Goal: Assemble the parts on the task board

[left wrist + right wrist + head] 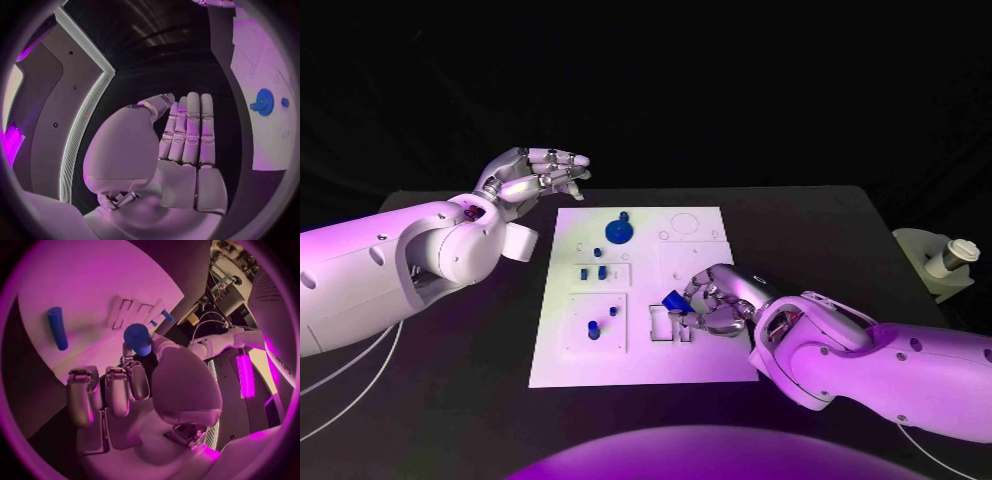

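- Small blue cylindrical part (674, 301) pinched in the fingers (139, 374) of the silver right hand (711, 300), just over the right half of the white rectangular task board (708, 364), beside its rectangular slots (668, 324).
- Round blue disc part (619, 232) near the board's far edge; smaller blue pieces (593, 272) along its left half; blue rod (57, 328) standing upright on the plate.
- Silver left hand (532, 174) raised off the board's far-left corner, fingers (190, 127) straight together, grasping nothing.
- Black tabletop (473, 380) bare along both long board edges.
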Motion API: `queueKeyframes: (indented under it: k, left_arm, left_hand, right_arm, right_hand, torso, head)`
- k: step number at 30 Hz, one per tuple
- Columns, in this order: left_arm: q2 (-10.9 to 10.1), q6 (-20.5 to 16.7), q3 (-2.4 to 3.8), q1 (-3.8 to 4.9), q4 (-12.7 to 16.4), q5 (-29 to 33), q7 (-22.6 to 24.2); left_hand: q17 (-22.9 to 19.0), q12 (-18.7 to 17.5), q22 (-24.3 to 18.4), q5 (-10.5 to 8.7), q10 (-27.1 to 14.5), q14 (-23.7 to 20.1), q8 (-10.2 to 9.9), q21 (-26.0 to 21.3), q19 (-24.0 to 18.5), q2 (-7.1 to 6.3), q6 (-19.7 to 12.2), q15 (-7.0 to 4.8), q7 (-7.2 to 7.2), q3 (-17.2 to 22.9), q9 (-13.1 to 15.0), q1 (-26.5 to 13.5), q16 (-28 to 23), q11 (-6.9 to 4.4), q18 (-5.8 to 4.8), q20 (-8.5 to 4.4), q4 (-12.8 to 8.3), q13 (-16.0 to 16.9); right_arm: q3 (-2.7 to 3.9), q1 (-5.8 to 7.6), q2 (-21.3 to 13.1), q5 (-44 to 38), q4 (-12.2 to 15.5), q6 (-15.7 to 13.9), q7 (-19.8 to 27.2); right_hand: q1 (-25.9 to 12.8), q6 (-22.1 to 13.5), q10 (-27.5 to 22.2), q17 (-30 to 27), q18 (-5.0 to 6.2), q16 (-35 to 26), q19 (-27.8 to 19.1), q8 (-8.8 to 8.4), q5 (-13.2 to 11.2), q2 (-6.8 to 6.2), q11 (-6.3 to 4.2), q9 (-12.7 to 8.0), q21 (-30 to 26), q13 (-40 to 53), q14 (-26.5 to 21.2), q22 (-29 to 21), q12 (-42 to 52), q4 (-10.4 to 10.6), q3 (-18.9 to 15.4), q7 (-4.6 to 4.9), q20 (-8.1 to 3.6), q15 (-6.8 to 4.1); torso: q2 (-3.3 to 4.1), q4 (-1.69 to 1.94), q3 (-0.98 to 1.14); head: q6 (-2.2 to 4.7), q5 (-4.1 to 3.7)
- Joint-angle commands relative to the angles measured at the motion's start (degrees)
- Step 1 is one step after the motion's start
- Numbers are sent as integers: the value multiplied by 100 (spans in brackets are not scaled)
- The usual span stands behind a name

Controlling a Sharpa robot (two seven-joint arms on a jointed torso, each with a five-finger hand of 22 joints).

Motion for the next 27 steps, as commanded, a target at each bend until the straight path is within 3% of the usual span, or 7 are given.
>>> queueKeyframes:
  k: [1, 3, 26, 27]
  left_arm:
    - [22, 96, 4, 5, 7, -4, 35]
    - [30, 101, 4, 5, 4, -4, 31]
    - [34, 126, 3, 5, 18, -9, -14]
    - [33, 126, 3, 5, 18, -9, -14]
  left_hand:
    - [9, 19, -9, 30, -29, 8, -11, -20, -42, -8, -22, 11, 14, -7, -5, -42, -30, 10, 11, 7, 32, 1]
    - [9, 19, -9, 30, -29, 8, -11, -20, -42, -8, -22, 11, 14, -7, -5, -42, -30, 10, 11, 7, 32, 1]
    - [12, 22, -11, 31, -31, 9, -9, -24, -40, 0, -22, 11, 14, -1, -7, -43, -28, 10, 12, 8, 34, 2]
    - [12, 22, -11, 31, -31, 9, -9, -24, -40, 0, -22, 11, 14, -1, -7, -43, -28, 10, 12, 8, 34, 2]
  right_arm:
    - [-1, -4, 85, 282, -55, 447, 71]
    - [-2, -11, 158, 295, -102, 524, 52]
    - [-1, -20, 411, -249, -348, 707, -416]
    - [-1, -20, 421, -286, -357, 700, -440]
  right_hand:
    - [-402, 416, 62, 913, -112, 52, 576, 239, -64, 22, -9, 161, 25, 474, 488, 1486, 55, 1, -65, -348, -51, -24]
    - [-542, 430, 73, 928, -113, 58, 578, 253, 14, -8, -15, 171, 30, 490, 490, 1488, 61, -1, -143, -354, -55, -29]
    - [-906, 446, 98, 981, -115, 75, 581, 307, 42, -69, -36, 209, 41, 537, 498, 1491, 75, 3, -412, -379, -71, -47]
    - [-1022, 444, 94, 981, -114, 75, 580, 319, -93, -82, -36, 219, 38, 533, 498, 1490, 60, 5, -508, -382, -72, -47]
  torso:
    - [3, -2, 1]
    - [4, -6, 10]
    - [5, -9, 10]
    - [5, -9, 10]
  head:
    - [7, 30]
    - [10, 41]
    - [7, 71]
    - [7, 71]
